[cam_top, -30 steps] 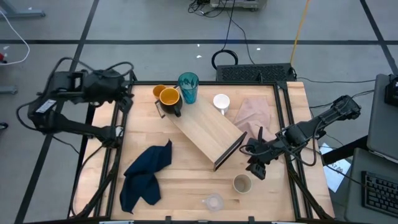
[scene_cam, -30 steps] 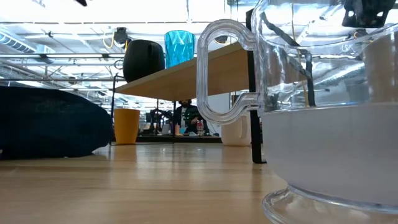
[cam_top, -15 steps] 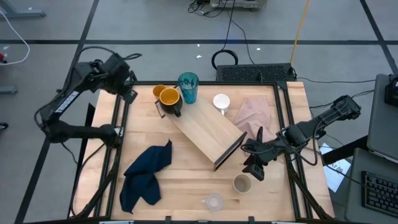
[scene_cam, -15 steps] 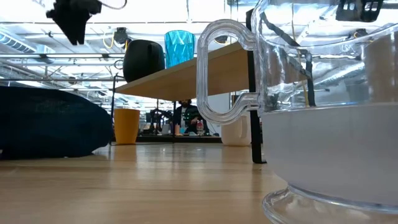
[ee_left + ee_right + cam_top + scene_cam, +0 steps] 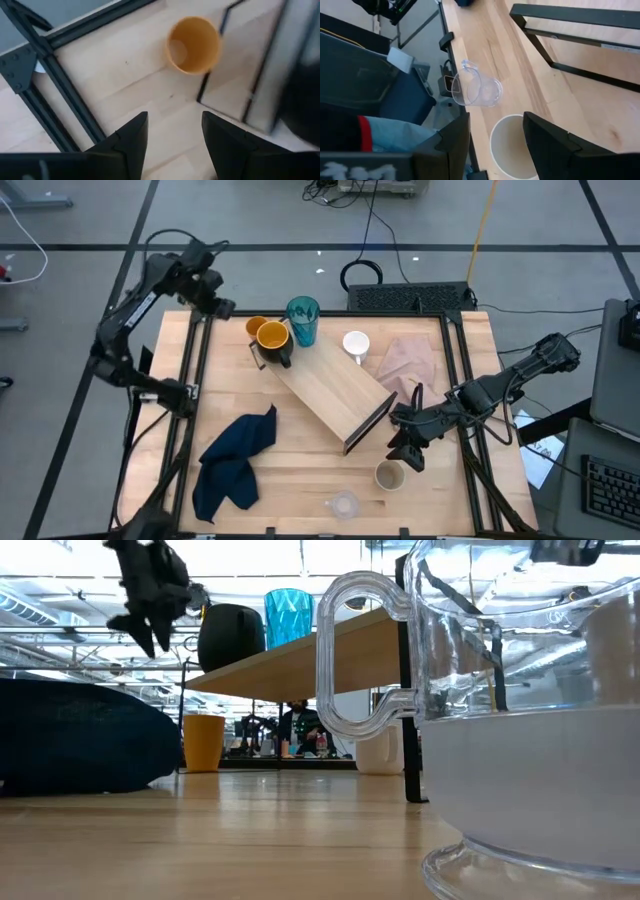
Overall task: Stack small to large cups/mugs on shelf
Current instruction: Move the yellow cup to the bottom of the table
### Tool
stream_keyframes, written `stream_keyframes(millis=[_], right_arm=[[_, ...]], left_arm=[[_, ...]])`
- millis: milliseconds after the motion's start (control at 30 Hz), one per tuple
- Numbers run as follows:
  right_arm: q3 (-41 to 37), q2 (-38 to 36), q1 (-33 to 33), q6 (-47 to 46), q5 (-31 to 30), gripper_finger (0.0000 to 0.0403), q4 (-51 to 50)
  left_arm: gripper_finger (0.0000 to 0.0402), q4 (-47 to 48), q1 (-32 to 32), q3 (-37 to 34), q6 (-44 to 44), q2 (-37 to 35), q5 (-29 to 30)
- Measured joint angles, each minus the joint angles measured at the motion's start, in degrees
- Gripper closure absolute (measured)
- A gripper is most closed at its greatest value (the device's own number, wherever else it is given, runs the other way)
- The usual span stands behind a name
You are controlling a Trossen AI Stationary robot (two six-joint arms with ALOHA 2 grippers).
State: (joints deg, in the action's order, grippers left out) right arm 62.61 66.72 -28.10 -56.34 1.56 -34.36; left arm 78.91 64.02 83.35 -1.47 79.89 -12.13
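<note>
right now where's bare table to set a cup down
Bare wood lies left of the blue cloth, and between the cloth and the clear cup in front of the shelf. The far edge is crowded: orange cup, yellow mug, tumbler, white mug, pink cloth.

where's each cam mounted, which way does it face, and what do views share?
High: overhead, straight down on the table; both arms show.
Low: table height, level across, clear cup up close; left gripper overhead.
Left wrist: down past its open fingers at the small orange cup.
Right wrist: past its open fingers at the beige cup.
Shared: clear cup and shelf.
</note>
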Motion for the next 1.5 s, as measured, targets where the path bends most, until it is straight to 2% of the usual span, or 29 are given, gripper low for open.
stream_keyframes(millis=[100, 200, 333, 567, 867, 1033, 1267, 1500], right_arm=[[0.0, 0.0, 0.0, -1.1, 0.0, 0.0229, -0.1], [0.0, 0.0, 0.0, -1.5, 0.0, 0.0229, -0.1], [0.0, -0.4, 0.3, -2.7, 0.0, 0.0229, -0.1], [0.0, -0.7, 0.7, -4.5, 0.0, 0.0229, 0.3], [0.0, -0.7, 0.7, -5.6, -0.2, 0.0229, 0.8], [0.0, -0.7, 0.7, -6.0, -0.3, 0.0229, 0.8], [0.0, -0.7, 0.7, -6.0, -0.3, 0.0229, 2.0], [0.0, -0.7, 0.7, -6.0, -0.3, 0.0229, 3.4]], left_arm=[[0.0216, -0.2, 0.8, 0.0, -0.7, 3.9, 1.2], [0.0216, -0.5, 1.0, 0.0, -1.1, 7.8, -1.2], [0.0215, -3.3, -0.1, 0.0, -2.4, 12.4, -0.3], [0.0215, -8.7, -1.6, 0.0, -4.6, 16.9, 1.9], [0.0215, -12.0, -3.8, 0.0, -5.0, 17.5, 2.5], [0.0215, -12.7, -6.0, 0.0, -3.6, 17.5, 7.3], [0.0215, -13.2, -7.2, 0.0, -3.2, 17.5, 9.1], [0.0215, -11.2, -7.1, 0.0, -4.0, 20.5, 6.9]])
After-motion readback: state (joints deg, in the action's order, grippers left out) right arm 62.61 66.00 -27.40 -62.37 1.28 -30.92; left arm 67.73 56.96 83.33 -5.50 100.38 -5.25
